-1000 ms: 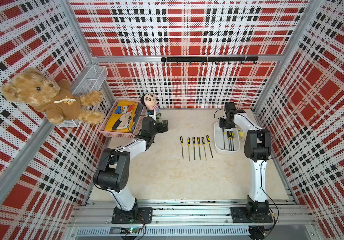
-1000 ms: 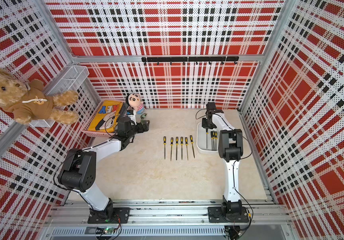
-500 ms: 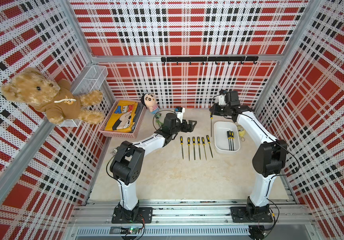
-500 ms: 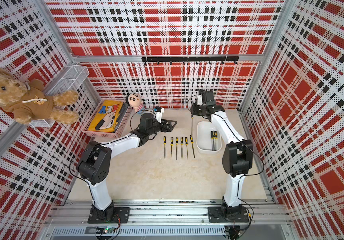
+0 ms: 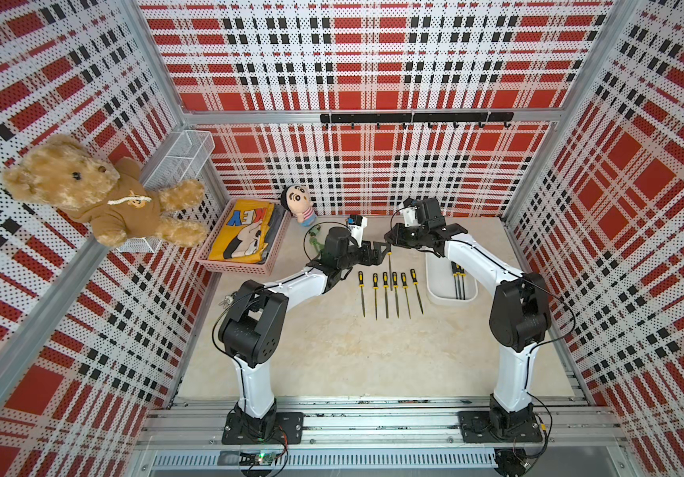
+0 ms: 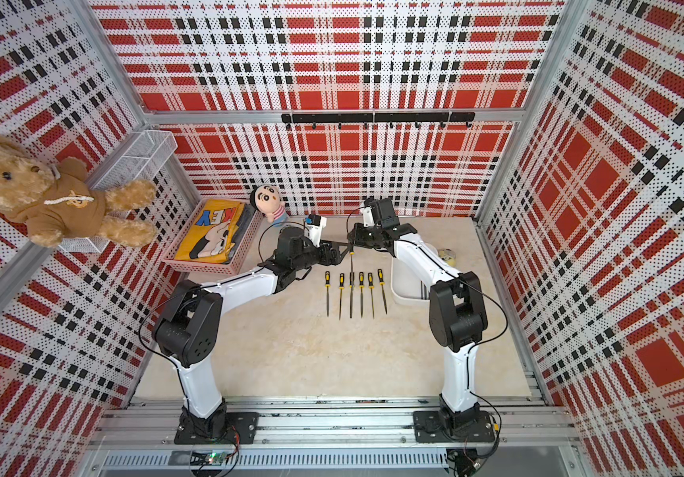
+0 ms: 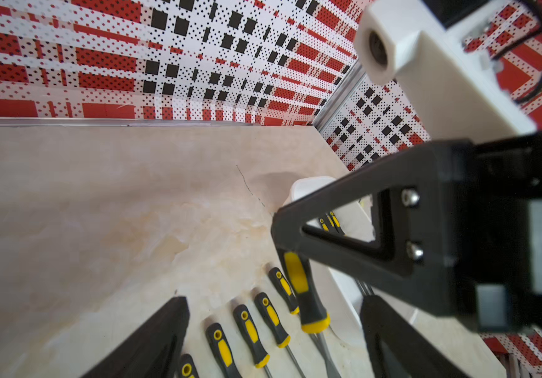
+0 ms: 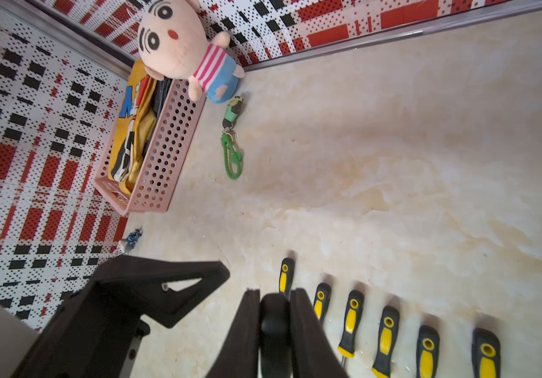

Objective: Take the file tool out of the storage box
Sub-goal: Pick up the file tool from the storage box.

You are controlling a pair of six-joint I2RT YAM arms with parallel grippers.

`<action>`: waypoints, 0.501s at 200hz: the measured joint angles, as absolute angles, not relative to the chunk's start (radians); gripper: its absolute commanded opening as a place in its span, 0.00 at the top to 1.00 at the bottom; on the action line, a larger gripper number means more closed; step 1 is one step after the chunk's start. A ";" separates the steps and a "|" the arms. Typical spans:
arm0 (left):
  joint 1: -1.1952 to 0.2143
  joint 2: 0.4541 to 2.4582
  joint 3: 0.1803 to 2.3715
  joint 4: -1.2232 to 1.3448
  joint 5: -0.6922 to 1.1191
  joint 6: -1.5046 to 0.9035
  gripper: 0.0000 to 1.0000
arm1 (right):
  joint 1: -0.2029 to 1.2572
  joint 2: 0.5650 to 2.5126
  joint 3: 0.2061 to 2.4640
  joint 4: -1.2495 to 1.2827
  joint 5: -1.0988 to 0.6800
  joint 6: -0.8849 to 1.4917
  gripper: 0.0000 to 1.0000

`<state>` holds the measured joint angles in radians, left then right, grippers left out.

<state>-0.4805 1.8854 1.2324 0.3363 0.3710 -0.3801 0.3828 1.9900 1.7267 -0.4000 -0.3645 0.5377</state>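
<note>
My right gripper [image 5: 390, 247] is clamped on the very top of the file tool [image 5: 390, 270]. The tool hangs blade-down just above centre in both top views, clear of the storage box [image 5: 435, 285], which sits to its right with a few more files [image 5: 458, 281] lying inside. In the right wrist view the black butt of the handle fills the gap between my two fingers [image 8: 243, 333]. My left gripper [image 5: 380, 255] has its jaws spread wide, and in the left wrist view they stand either side of the yellow-and-black handle without touching it. I judge the piece light and stiff. Its thin steel blade will not bend, but it is narrow and toothed, a poor seat for flat pads. The rubbery handle is the part to take, on its thick middle below my right fingertips, where a grip should hold. Held only at its end it can swing, so I would close square on the handle. The row of files [image 5: 403, 278] on the table [image 5: 332, 351] lies beneath, and the tip may catch them.
</note>
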 measured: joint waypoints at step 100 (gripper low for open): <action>-0.479 1.885 1.195 0.337 0.393 -0.381 0.13 | 0.414 1.992 1.750 -0.367 -0.389 0.571 0.94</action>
<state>-0.4786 1.8851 1.1954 0.3370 0.3927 -0.3805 0.4141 1.9919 1.7496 -0.3668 -0.3893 0.5709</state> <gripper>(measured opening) 0.874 0.202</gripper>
